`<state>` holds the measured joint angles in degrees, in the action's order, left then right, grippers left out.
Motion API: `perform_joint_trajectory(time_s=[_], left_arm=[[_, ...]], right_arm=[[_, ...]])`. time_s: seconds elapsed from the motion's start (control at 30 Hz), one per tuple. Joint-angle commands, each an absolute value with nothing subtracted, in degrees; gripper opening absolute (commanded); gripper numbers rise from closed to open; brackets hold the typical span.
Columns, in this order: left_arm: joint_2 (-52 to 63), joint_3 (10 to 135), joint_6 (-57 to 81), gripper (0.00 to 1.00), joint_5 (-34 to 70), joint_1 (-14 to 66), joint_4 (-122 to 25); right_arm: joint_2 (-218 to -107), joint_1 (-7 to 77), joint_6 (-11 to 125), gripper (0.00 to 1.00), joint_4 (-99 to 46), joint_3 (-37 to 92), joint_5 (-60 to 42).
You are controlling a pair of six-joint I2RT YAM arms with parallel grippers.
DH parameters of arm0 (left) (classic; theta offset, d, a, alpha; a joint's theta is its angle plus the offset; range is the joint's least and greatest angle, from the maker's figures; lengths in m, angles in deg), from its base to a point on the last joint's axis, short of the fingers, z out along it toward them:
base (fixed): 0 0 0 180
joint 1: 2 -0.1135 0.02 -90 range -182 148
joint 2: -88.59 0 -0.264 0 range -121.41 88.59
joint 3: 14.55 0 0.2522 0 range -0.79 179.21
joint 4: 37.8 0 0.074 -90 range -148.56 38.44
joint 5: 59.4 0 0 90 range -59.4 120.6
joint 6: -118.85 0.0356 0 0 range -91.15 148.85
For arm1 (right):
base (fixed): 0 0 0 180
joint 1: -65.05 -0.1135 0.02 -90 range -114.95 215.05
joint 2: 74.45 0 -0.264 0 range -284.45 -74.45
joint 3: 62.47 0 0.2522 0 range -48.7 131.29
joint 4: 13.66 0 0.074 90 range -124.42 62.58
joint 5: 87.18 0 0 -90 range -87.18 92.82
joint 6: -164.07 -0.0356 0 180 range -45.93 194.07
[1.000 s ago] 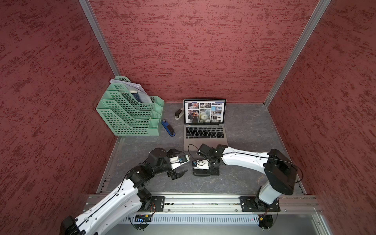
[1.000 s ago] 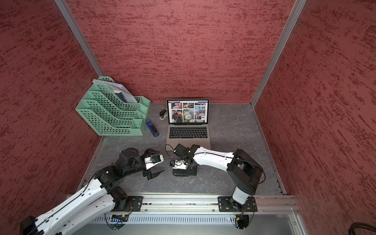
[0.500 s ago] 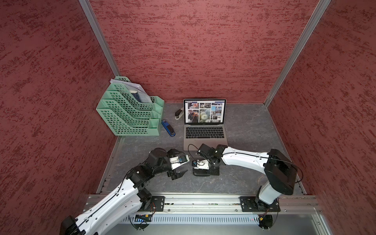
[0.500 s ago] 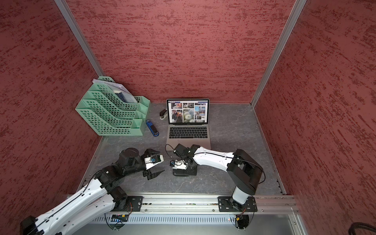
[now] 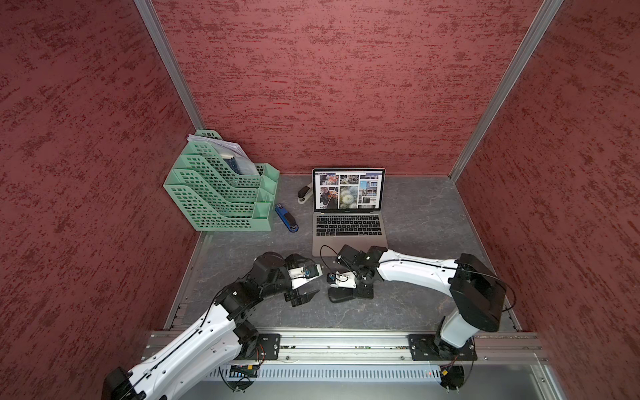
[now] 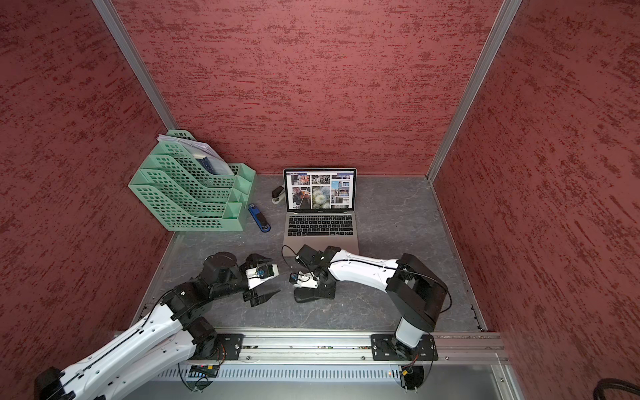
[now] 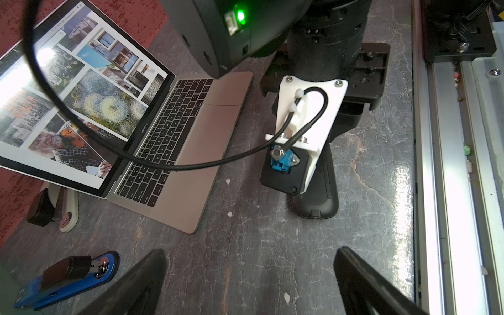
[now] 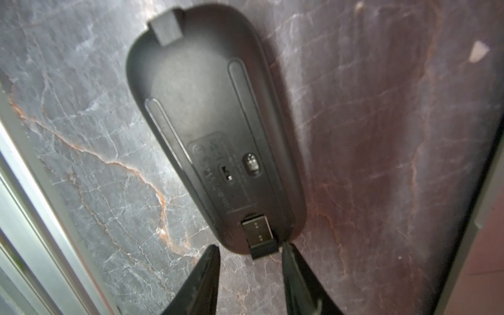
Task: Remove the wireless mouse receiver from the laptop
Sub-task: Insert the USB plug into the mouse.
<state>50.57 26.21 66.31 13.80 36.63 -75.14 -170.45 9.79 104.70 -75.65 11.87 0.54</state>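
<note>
Receiver [image 8: 259,236] first: the tiny dark plug is not in the laptop [image 5: 349,244] any more; it sits in a little slot at one end of the black mouse [image 8: 207,122], which lies belly-up on the grey table [image 5: 415,214], near the laptop's front edge but not touching it. The plug's long side runs the same way as the mouse's long side, and its outer end pokes out of the slot straight at the right gripper [image 8: 251,246]. That end lies between the two fingertips; it is very close to one of them, maybe touching, and I cannot tell for sure. The right jaws stand apart, wider than the plug, and squeeze nothing. The right arm is much the nearer one. The left gripper [image 7: 251,251] waits off to the side of the mouse, its jaws spread wide and empty. I think the job is all but done; the right arm only needs to back off straight along the plug's line, so the close finger does not drag it out again. Set against the top views from a second ago, both arms and the laptop are in the same spots, but the mouse has turned a little; any change in the jaws is too small to see there.
</note>
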Motion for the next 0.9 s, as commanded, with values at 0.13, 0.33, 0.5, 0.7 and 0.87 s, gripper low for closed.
perform_joint_trajectory(time_s=[0.13,0.33,0.5,0.7,0.87], left_arm=[[51.0,25.4,67.1,1.0,13.3,36.6,-75.7],[50.9,25.7,67.1,1.0,12.7,36.6,-75.8],[51.1,26.4,67.7,1.0,12.8,36.6,-76.2],[51.9,28.6,66.6,1.0,12.5,36.6,-76.0],[48.2,34.0,56.6,1.0,10.1,37.0,-71.7]], right_arm=[[-170.5,10.0,104.4,0.45,-76.3,12.6,1.5],[-168.6,10.0,104.4,0.65,-78.4,14.1,2.6],[-164.4,10.5,104.6,0.68,-80.5,15.3,5.1],[-152.9,15.1,100.9,0.72,-80.8,14.7,9.5],[-144.7,23.8,81.3,0.98,-79.8,16.9,11.6]])
